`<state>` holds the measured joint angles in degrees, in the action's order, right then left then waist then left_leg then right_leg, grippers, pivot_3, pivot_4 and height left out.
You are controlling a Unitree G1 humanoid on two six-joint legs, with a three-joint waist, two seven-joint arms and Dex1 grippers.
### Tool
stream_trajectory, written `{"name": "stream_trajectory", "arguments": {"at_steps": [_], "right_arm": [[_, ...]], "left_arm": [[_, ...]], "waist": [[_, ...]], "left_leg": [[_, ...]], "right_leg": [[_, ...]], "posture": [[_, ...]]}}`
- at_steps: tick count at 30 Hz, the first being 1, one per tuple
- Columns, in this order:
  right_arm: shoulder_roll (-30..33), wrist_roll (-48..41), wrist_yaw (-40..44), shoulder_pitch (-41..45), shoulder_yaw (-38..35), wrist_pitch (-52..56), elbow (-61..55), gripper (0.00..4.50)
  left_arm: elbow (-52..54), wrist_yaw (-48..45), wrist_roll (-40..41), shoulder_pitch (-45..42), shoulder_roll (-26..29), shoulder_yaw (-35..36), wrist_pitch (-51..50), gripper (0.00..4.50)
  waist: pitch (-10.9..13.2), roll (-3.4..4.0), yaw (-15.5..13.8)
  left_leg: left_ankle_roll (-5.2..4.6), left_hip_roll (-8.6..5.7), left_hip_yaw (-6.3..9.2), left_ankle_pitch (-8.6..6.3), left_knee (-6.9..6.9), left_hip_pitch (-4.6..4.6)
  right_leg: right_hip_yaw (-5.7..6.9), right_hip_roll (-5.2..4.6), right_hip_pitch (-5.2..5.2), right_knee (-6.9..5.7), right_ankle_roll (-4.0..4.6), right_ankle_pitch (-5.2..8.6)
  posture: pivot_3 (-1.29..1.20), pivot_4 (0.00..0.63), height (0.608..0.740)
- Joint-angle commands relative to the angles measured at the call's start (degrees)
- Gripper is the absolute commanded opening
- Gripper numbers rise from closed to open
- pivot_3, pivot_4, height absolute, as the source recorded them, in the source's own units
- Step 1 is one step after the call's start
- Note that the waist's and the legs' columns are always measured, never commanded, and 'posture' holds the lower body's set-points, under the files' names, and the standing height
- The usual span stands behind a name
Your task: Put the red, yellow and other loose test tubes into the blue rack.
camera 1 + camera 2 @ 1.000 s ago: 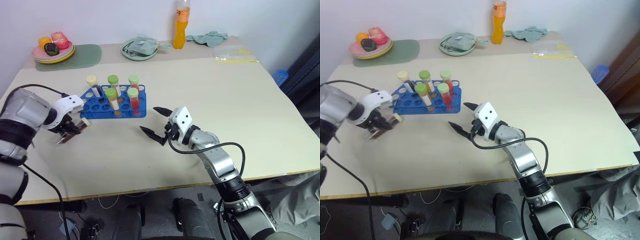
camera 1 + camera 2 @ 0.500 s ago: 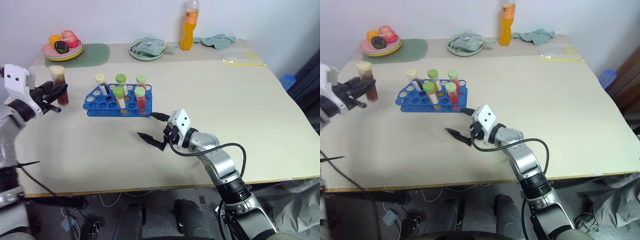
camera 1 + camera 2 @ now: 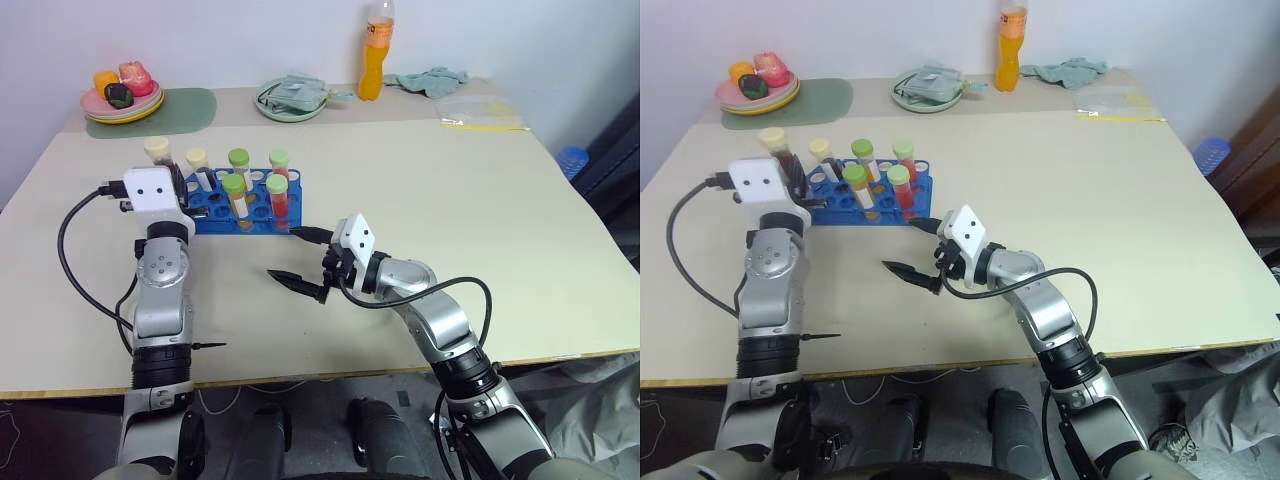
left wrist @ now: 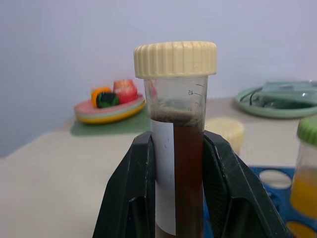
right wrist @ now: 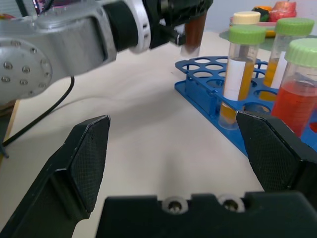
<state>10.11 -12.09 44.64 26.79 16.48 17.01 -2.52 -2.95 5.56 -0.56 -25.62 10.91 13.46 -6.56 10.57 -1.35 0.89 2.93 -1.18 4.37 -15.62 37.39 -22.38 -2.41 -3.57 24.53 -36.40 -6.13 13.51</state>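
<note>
Blue rack (image 3: 262,212) holds perhaps 5 tubes; left claw (image 4: 177,163) grips maroon tube (image 4: 179,148).

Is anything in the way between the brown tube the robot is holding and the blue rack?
Nothing visible blocks it. The left tool holds the dark maroon tube upright just above the near-left end of the blue rack, where the holes stand empty. The tubes already racked stand further along.
</note>
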Motion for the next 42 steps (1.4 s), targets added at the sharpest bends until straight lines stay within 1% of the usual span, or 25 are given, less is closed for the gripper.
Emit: {"name": "stream_trajectory", "arguments": {"at_steps": [1, 15, 20, 27, 32, 39, 42], "right_arm": [[-0.1, -0.3, -0.6, 0.4, -0.7, -0.9, -1.8, 4.5], [-0.3, -0.6, -1.4, 0.4, -0.7, -1.2, -1.7, 4.5], [-0.5, -0.8, -1.8, 0.0, -0.7, -0.9, -2.1, 4.5], [-0.5, -1.2, -1.8, -0.3, -0.9, -0.6, -2.4, 4.5], [-0.6, -1.4, -1.7, -0.4, -0.8, -0.5, -2.4, 4.5], [-0.4, -1.5, -1.7, -0.5, -0.8, -0.4, -2.7, 4.5], [-0.3, -1.4, -1.8, -0.6, -0.8, -0.4, -3.0, 4.5]], "left_arm": [[-0.2, -0.2, 0.0, -1.0, -0.3, -1.2, 2.5, 0.71], [-9.3, -2.7, 3.2, -5.2, -0.9, -1.7, 3.0, 0.71], [-8.2, -3.4, 2.6, -4.5, -1.3, -2.8, 1.8, 0.71], [-4.7, -0.8, -1.8, -1.8, 0.4, -4.4, 0.4, 0.71], [-4.9, 1.3, -3.5, -1.8, 0.7, -4.0, -0.3, 0.71], [-5.8, -0.4, -0.4, -2.5, -0.3, -3.3, -2.1, 0.71], [-6.3, -0.3, -0.5, -2.4, -0.4, -3.5, -1.8, 0.71]], "waist": [[0.0, 0.0, -0.1], [0.0, 0.0, -0.1], [0.0, 0.01, -0.1], [0.0, 0.02, 0.0], [0.0, 0.03, 0.0], [0.0, 0.03, 0.1], [0.0, 0.03, 0.0]], "left_leg": [[0.0, 0.0, 0.0, 0.0, 0.0, 0.0], [0.01, -0.01, 0.01, 0.01, 0.01, 0.0], [0.02, -0.01, 0.01, 0.01, 0.0, 0.01], [0.02, 0.0, 0.02, 0.01, -0.01, 0.02], [0.03, 0.0, 0.02, 0.02, -0.05, 0.05], [0.03, 0.01, 0.03, 0.02, -0.06, 0.05], [0.03, 0.0, 0.02, 0.02, -0.05, 0.05]], "right_leg": [[0.0, 0.0, -0.01, 0.0, 0.0, 0.0], [0.01, 0.01, -0.02, 0.0, 0.0, 0.0], [0.01, 0.01, -0.02, 0.0, 0.0, 0.0], [0.01, 0.02, -0.03, 0.0, 0.0, 0.0], [0.0, 0.02, -0.03, 0.0, 0.0, 0.0], [0.0, 0.02, -0.03, 0.0, 0.0, 0.0], [0.0, 0.01, -0.03, 0.0, 0.0, 0.0]], "posture": [[0.0, 0.15, 0.74], [0.0, 0.15, 0.74], [0.0, 0.15, 0.74], [0.0, 0.15, 0.74], [0.0, 0.15, 0.74], [0.0, 0.15, 0.74], [0.0, 0.15, 0.74]]}}
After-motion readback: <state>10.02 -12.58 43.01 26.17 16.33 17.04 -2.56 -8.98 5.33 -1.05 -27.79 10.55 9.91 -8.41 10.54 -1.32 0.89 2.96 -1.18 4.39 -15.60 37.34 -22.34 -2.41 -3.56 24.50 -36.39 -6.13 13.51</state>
